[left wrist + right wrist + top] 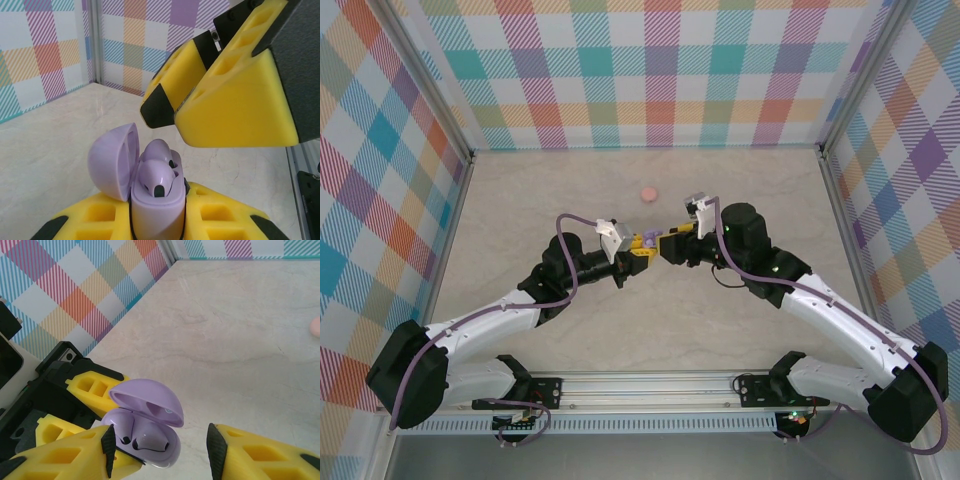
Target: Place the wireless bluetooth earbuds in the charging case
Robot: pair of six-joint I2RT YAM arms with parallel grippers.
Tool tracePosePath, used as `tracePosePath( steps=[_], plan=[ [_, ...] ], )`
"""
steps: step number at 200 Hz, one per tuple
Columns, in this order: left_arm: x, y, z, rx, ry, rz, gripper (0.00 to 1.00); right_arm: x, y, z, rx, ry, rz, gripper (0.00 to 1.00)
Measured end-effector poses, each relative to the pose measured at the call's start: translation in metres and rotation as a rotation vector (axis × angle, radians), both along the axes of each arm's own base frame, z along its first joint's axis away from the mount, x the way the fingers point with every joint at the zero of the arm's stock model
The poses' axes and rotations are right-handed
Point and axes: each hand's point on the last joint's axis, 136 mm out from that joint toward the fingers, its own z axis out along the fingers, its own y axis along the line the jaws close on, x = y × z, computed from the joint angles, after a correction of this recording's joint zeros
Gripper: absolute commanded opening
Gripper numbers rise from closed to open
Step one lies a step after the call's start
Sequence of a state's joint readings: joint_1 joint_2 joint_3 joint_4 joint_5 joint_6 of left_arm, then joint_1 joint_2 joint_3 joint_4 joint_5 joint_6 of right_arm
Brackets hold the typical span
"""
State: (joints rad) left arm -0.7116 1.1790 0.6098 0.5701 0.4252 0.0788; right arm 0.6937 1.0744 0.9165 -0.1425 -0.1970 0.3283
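My left pincer (160,227) is clamped on the lilac charging case (154,207), held above the surface with its lid open and the lilac earbuds (159,172) sitting inside. Right pincer (161,457) hangs parted just beside it. I judge the buds light, hard and slick, so I'd nip across the body gently.
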Motion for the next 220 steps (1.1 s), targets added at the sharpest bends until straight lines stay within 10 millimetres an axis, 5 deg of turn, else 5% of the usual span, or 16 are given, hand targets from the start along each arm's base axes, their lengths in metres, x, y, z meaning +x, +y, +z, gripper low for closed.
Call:
tracePosePath(
  steps=[77, 132, 220],
  plan=[
    [0.005, 0.001, -0.007, 0.022, 0.023, 0.026, 0.21, 0.01, -0.013, -0.013, -0.053, 0.026, -0.094, 0.53],
    [0.0, -0.001, -0.008, 0.024, 0.029, -0.006, 0.21, 0.027, -0.029, -0.043, -0.119, 0.129, -0.176, 0.38],
    [-0.022, -0.01, -0.007, 0.011, 0.041, -0.145, 0.21, 0.03, -0.039, -0.048, -0.057, 0.185, -0.107, 0.29]
  ],
)
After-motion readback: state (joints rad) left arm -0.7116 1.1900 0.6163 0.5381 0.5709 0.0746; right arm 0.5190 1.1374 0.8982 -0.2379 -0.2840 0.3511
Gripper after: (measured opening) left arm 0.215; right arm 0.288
